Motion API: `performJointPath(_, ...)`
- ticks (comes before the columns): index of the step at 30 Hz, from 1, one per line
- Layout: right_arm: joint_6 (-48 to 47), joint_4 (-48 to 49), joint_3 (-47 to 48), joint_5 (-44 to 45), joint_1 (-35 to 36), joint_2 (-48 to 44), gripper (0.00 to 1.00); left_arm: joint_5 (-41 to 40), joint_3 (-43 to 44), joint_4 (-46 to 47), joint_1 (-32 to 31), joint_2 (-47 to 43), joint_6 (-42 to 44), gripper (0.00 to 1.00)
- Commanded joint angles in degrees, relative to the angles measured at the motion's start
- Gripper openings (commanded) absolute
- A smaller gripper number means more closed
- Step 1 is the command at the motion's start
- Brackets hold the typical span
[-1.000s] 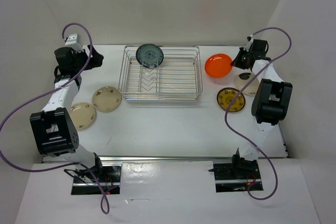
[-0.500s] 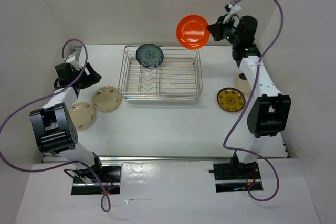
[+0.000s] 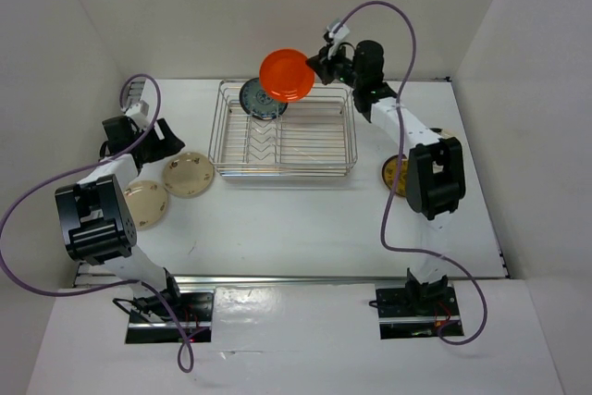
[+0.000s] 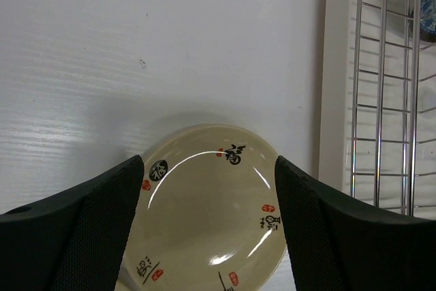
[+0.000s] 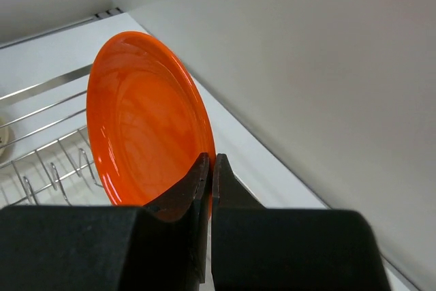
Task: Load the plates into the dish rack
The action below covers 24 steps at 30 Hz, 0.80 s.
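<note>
Orange plate [image 3: 285,76] pinched in right tool [image 5: 210,168] above dish rack [image 3: 305,173]; left tool [image 4: 209,168] spread; white table [image 3: 277,219], walls [image 3: 277,6].

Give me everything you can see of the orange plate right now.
Plain glossy orange plate, round with a shallow raised rim, no pattern. It is held on edge, nearly upright, its rim pinched in the shut right pincer. It hangs in the air over the back of the dish rack, overlapping the dark teal plate in the top view. Nothing but the pincer seems to touch it.
</note>
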Motion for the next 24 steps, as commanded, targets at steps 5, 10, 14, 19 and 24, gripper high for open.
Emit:
performJointPath(5,-4.0,12.5,2.2,4.7,3.4,3.2,0.00,-2.3,1.6,-0.7,0.3,0.4,2.3,0.83)
performJointPath(10,-5.9,17.1,2.9,7.5,5.4,6.7,0.00,-2.3,0.3,1.9,0.3,-0.1,2.3,0.83)
performJointPath(14,-8.2,18.7,4.1,11.1,6.5,8.5,0.00,-2.3,0.8,1.9,0.3,1.1,2.9,0.83)
performJointPath(19,-10.0,18.7,3.6,11.6,8.2,9.7,0.00,-2.3,1.4,1.9,0.3,1.7,2.9,0.83)
performJointPath(24,-12.4,21.1,1.0,12.7,9.4,10.2,0.00,-2.9,0.9,1.9,0.8,1.7,3.4,0.83)
